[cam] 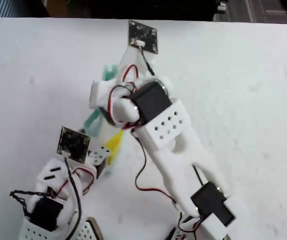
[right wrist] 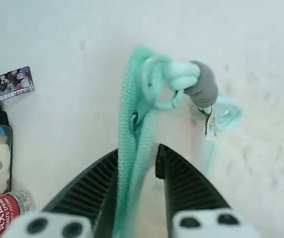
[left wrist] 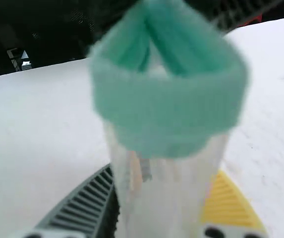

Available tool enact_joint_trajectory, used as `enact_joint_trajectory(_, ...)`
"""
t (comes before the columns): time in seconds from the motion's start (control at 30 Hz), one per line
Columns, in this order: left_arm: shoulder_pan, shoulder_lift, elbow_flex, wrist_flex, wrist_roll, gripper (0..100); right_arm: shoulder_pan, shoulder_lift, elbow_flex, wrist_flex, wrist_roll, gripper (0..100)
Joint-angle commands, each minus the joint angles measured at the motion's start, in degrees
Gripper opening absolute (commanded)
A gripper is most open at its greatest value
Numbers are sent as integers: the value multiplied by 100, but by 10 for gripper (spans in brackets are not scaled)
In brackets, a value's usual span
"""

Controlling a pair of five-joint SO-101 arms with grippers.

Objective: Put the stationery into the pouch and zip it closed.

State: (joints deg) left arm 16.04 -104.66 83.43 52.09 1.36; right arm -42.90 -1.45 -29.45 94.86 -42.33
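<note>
**Pouch of clear plastic with a mint-green woven edge (left wrist: 167,116), held at both ends, zip pull just beyond the right jaws**

The pouch hangs over the white table (cam: 243,100), stretched between the two arms. Its long axis runs from one gripper to the other.

At one short end of the pouch, the left gripper (left wrist: 164,208) clamps the clear body between its black ribbed jaw and its yellow jaw. Inside the clear wall there is something slim and pale. I cannot tell which piece of stationery it is.

At the opposite end of the pouch, the right gripper (right wrist: 141,173) has its two black jaws narrow, pressed on the green woven edge. This edge goes straight out between the jaws. The zip pull, a grey bead on a mint cord loop (right wrist: 201,88), lies just past the jaw tips and a little to one side of the green edge. It is not inside the grip.

My judgement is that the right arm is much nearer to the pull, so the zipping is its work, while the left arm anchors the far end. The pull must travel along the long axis of the pouch. I cannot tell whether the zip is open or closed.
</note>
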Motion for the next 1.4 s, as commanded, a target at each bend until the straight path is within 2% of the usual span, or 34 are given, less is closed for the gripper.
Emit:
enact_joint_trajectory(0.0,48,-22,-993,782,53,226,259,-207,-211,40,316,17)
enact_joint_trajectory(0.2,13,-31,-1802,1503,18,245,286,-207,-211,277,1565,16)
enact_joint_trajectory(0.37,13,-31,-2215,1846,-18,268,532,-259,-202,356,3701,16)
enact_joint_trajectory(0.57,-31,-31,-2541,2101,-580,267,1068,-259,-202,356,5829,16)
enact_joint_trajectory(0.73,-769,-31,-2804,2048,-651,251,1560,-259,-202,365,7490,17)
enact_joint_trajectory(0.9,-1912,-31,-2664,1486,-571,201,1912,-259,-202,365,8413,17)
enact_joint_trajectory(1.1,-2686,-31,-1837,519,325,198,2141,-268,-202,365,9574,17)
enact_joint_trajectory(1.2,-2879,-31,-1459,70,668,198,2088,-365,-202,374,10154,17)
enact_joint_trajectory(1.37,-2862,-31,-1116,-299,782,199,1516,-1086,-202,382,10620,17)
